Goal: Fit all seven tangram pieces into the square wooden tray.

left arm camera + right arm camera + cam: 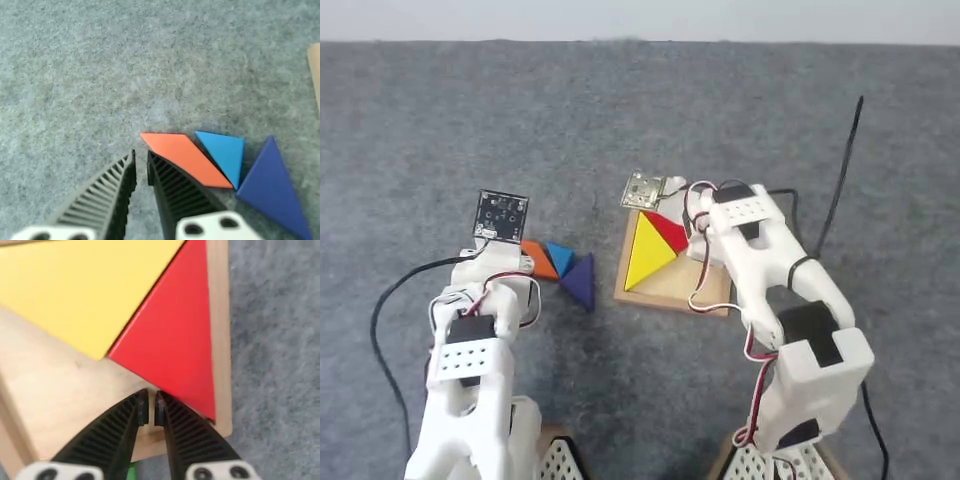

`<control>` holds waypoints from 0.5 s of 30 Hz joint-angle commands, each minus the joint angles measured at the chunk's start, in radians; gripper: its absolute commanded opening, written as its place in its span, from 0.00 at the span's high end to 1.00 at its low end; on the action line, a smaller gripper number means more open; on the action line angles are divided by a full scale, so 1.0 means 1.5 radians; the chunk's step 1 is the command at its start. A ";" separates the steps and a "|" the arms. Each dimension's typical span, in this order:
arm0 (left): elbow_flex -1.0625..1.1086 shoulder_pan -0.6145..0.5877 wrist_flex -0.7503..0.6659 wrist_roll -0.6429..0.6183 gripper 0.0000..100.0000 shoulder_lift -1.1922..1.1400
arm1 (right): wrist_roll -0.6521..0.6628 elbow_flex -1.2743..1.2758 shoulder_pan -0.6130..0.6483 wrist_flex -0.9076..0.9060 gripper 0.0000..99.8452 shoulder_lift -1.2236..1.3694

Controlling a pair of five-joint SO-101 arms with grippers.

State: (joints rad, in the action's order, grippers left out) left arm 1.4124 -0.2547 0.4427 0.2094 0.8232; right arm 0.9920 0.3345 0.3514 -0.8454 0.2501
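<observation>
tray: square wooden tray (672, 288) sits mid-surface, a little toward the right edge. Much of its floor is bare.
seated: yellow triangle (645, 250) and red triangle (666, 230) each lie with a long side against a rim and meet along a short side. Packed into one corner, which likely keeps the rest of the floor free.
loose: orange parallelogram (185, 157), light blue triangle (222, 150) and dark blue triangle (270, 185) are bunched edge to edge on the surface, just off the tray's side toward the left edge – close staging for short carries.
left gripper (141, 157): fingers nearly together with a sliver of gap, nothing between them. The tips are a few centimetres above the surface, near the parallelogram's pointed end. Judgement: set to nudge or slide the piece, since a thin flat piece on felt gives little to pinch.
right gripper (150, 401): fingers drawn nearly together and empty, tips over the bare tray floor right at the red triangle's edge – reads as a pusher squaring red against the rim.
progress: early, two seated.
</observation>
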 commanded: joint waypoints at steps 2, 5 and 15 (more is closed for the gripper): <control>-0.006 -0.001 -0.013 0.037 0.96 0.016 | -0.007 -0.041 0.043 0.020 0.95 -0.002; -0.006 -0.001 -0.013 0.040 0.96 0.016 | -0.007 -0.043 0.060 0.014 0.95 -0.007; -0.006 -0.002 -0.013 0.040 0.96 0.016 | -0.007 -0.048 0.023 -0.074 0.95 -0.103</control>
State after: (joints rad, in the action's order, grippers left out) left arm 1.4124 -0.2547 0.4427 0.2570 0.8232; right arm 0.9904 0.3268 0.3943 -0.9022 0.2056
